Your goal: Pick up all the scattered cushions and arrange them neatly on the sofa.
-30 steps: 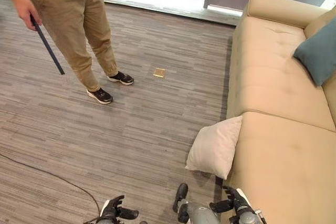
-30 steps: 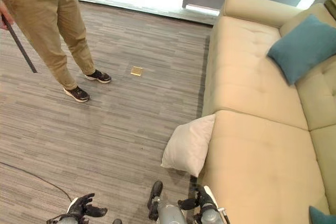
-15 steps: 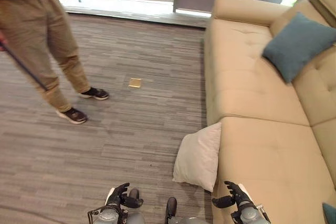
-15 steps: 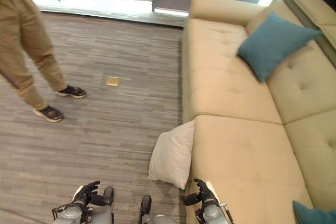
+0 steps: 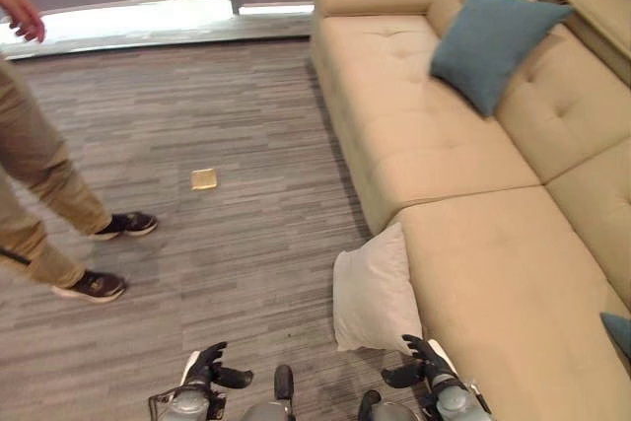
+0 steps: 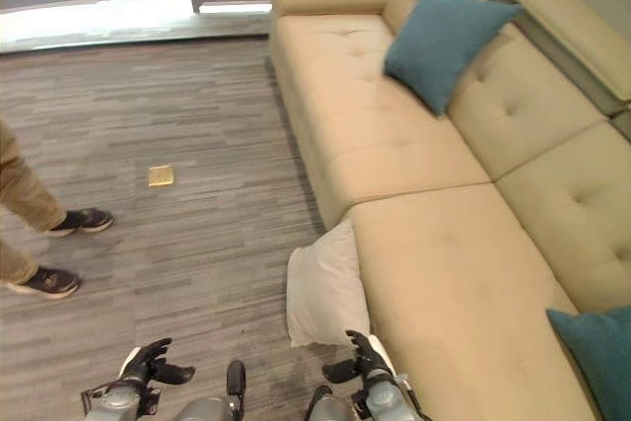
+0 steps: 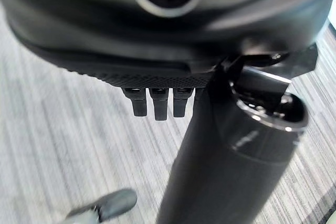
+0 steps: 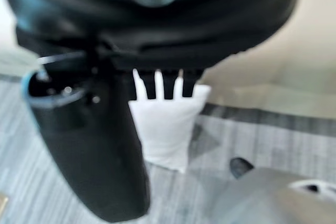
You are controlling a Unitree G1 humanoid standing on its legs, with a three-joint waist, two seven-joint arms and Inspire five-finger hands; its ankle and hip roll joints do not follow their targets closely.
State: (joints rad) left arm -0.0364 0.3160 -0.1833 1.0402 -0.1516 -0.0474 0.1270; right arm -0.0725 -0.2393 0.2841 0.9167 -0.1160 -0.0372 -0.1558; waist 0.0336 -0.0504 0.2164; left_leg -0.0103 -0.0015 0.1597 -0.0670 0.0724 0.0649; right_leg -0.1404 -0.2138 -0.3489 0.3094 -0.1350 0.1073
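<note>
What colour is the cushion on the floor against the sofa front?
The floor cushion is off-white, plain; the left eye view shows it best.

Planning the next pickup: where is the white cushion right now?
The white cushion lies on the floor, leaning against the sofa front, just ahead of the right hand.

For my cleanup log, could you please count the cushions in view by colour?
Teal cushions: 2, one against the sofa back, one at the sofa's near end
White cushions: 1, on the floor leaning against the sofa front
Total: 3
</note>
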